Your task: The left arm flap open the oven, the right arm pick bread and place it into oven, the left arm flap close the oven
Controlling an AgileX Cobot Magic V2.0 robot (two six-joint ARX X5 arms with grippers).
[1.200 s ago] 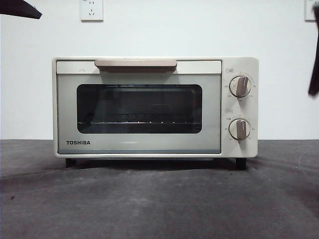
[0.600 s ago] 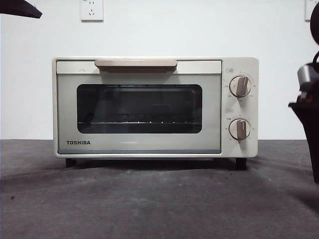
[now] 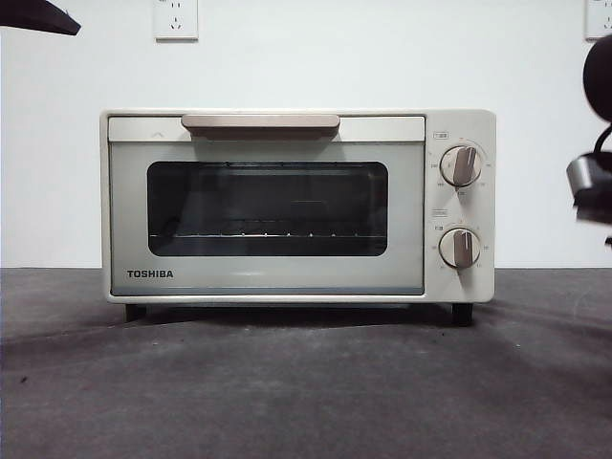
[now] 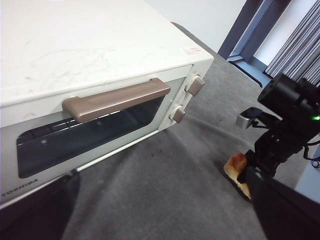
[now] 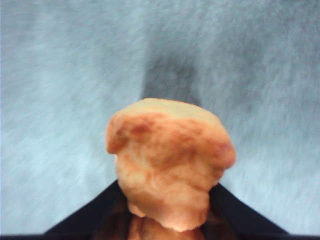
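1. Bench (image 3: 306,382): dark grey felt-like cover, nearest the front cam. No change vs the earlier front frames.
2. Right end effector (image 5: 167,220): black jaws closed on the bread (image 5: 170,167), which sits between them in the right wrist view. Golden-orange and lumpy, blurred grey bench behind it, with a dark shadow patch.
3. Left wrist view shows that bread (image 4: 236,167) low by the bench surface, beside the oven (image 4: 90,55) on its knob side and well apart from it, with the right arm (image 4: 285,125) over it.
4. Front view: right arm (image 3: 595,182) is at the right edge, about knob height. 1.0 s ago only a thin dark strip showed there; 0.5 s ago a bigger dark mass reached lower. Now it sits lower and takes less of the frame.
5. Oven (image 3: 296,206): door shut, beige handle (image 3: 260,123) across the top, wire rack seen through the glass, two knobs (image 3: 461,207) at the right. Same spot in all three front frames.
6. Left end effector (image 4: 160,215): jaws apart, holding nothing, off to the front-left of the oven, higher than the handle, not touching. In the front view it's a black tip (image 3: 36,16) at the top left corner, same as before.
7. Far back: white wall w/ socket (image 3: 176,19).
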